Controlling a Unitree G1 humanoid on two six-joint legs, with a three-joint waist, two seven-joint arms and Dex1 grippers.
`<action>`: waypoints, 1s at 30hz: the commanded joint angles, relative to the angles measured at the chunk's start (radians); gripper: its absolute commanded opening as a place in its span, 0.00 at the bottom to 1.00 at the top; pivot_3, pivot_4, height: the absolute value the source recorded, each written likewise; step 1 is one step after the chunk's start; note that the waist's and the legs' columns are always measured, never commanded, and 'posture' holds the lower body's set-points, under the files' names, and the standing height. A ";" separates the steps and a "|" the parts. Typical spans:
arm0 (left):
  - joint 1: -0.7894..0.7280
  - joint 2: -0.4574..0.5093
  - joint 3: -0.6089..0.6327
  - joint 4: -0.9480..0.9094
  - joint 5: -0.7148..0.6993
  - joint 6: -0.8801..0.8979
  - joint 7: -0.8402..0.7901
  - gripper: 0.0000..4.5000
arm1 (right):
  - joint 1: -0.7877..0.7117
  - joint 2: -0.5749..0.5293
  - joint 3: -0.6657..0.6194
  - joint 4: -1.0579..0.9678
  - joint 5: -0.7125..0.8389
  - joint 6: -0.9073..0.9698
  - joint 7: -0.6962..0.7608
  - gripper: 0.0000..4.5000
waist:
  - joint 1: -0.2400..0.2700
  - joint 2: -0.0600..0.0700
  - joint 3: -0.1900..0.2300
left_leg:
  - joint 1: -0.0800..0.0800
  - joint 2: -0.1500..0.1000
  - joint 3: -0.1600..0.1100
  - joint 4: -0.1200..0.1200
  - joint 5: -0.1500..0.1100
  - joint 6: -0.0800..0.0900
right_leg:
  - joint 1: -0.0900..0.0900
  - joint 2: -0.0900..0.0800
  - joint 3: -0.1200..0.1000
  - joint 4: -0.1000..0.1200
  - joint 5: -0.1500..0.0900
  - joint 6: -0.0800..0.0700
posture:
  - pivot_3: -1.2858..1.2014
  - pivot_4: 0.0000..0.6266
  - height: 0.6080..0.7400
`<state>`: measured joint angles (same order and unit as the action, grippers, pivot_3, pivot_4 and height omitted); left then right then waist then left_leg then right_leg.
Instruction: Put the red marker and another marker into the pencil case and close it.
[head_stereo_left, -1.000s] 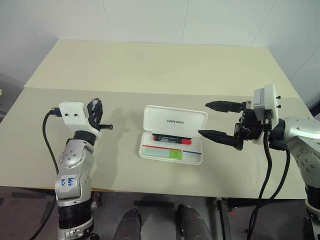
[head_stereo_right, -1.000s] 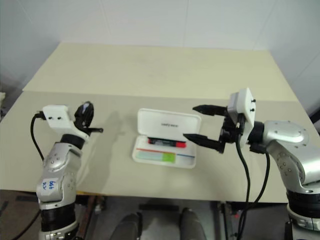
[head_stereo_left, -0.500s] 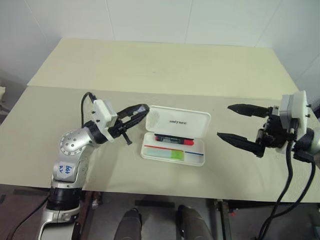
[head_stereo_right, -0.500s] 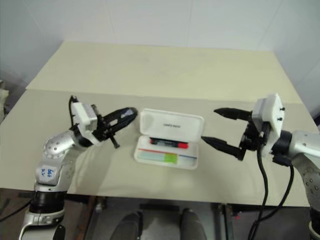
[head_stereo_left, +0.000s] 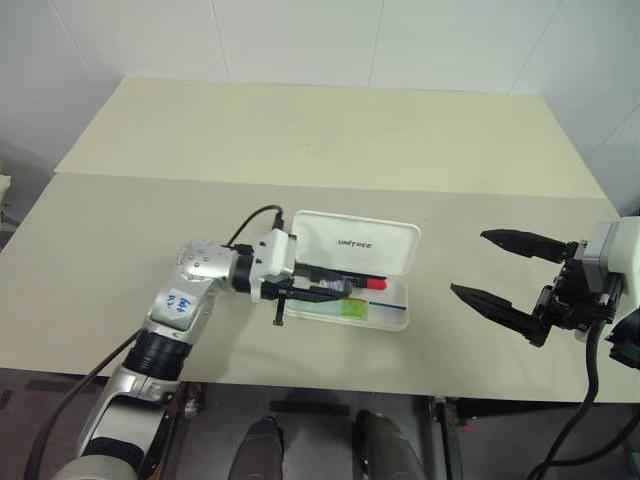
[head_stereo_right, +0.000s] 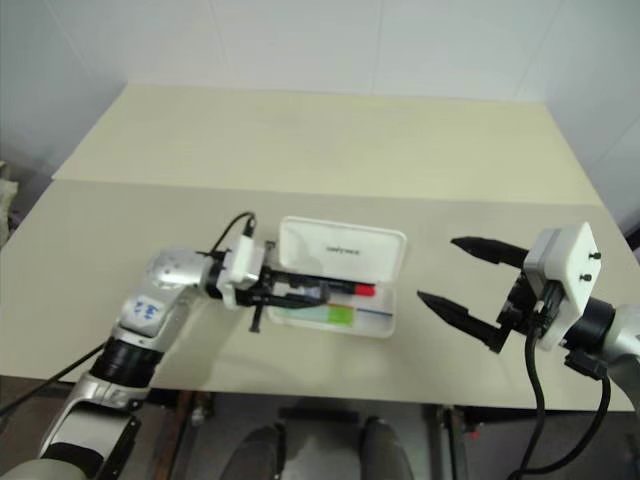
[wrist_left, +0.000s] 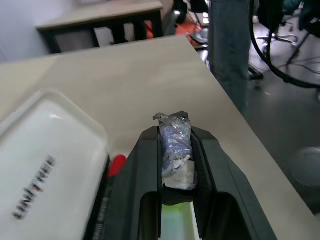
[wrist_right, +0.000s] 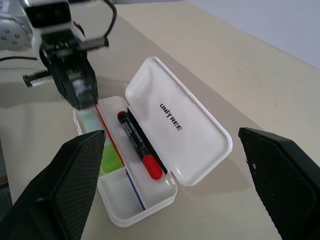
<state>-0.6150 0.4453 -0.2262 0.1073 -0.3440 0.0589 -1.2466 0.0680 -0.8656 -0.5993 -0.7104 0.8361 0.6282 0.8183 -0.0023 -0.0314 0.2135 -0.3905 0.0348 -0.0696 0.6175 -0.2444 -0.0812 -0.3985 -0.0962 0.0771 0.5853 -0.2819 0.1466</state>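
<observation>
The left gripper (head_stereo_left: 335, 287) reaches in level from the left, over the open tray of the pencil case (head_stereo_left: 350, 272). Its two black fingers (wrist_left: 145, 175) lie nearly together, with a small white-ended block in crumpled bluish wrapping gripped between them. Just under and beside its tips lies the red marker (wrist_right: 138, 144), along the tray's back edge next to the hinge, its red end pointing away from this gripper. In front of it, in the nearer compartment below the fingers, sits the pale green highlighter (head_stereo_left: 348, 309). The case lid (wrist_right: 175, 120) stands up behind the gripper, lettering facing forward.

Beyond the case's far end, well apart from it, the right gripper (head_stereo_left: 500, 270) hangs above the table with its jaws spread wide and empty, tips aimed back towards the case.

The table (head_stereo_left: 330, 140) is a pale cream surface made of two boards that meet in a seam behind both grippers. White walls rise behind it. The left wrist view looks past the table edge to a dark floor, another table and a person's trouser legs (wrist_left: 228, 45).
</observation>
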 joint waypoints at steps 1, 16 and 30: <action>-0.056 -0.041 -0.026 0.052 0.051 -0.064 0.005 0.08 | 0.022 0.009 -0.034 -0.054 0.028 -0.009 -0.029 1.00 | 0.001 0.000 0.000 | 0.000 0.000 0.000 0.000 0.000 0.000 | 0.000 0.000 0.000 0.000 0.000 0.000 | 0.52 0.24 1.00; -0.095 -0.216 -0.150 0.125 0.188 -0.053 0.075 0.08 | -0.011 0.011 0.028 -0.079 0.070 -0.010 -0.127 1.00 | 0.001 0.000 0.000 | 0.000 0.000 0.000 0.001 0.000 0.000 | 0.000 0.000 0.000 0.000 0.000 0.001 | 0.52 0.24 1.00; -0.117 -0.248 -0.167 0.230 0.256 -0.093 0.083 0.08 | -0.029 0.017 0.054 -0.091 0.079 -0.017 -0.160 1.00 | 0.002 0.000 0.000 | -0.001 0.000 0.000 0.002 0.000 0.000 | 0.000 0.000 0.000 0.000 0.000 0.000 | 0.52 0.24 1.00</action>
<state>-0.6994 0.2165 -0.3837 0.3352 -0.0940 -0.0086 -1.1690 0.0508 -0.8525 -0.5441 -0.7742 0.8998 0.6301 0.6724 -0.0004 -0.0315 0.2135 -0.3912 0.0345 -0.0697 0.6191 -0.2445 -0.0809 -0.3982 -0.0962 0.0772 0.5850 -0.2818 0.1471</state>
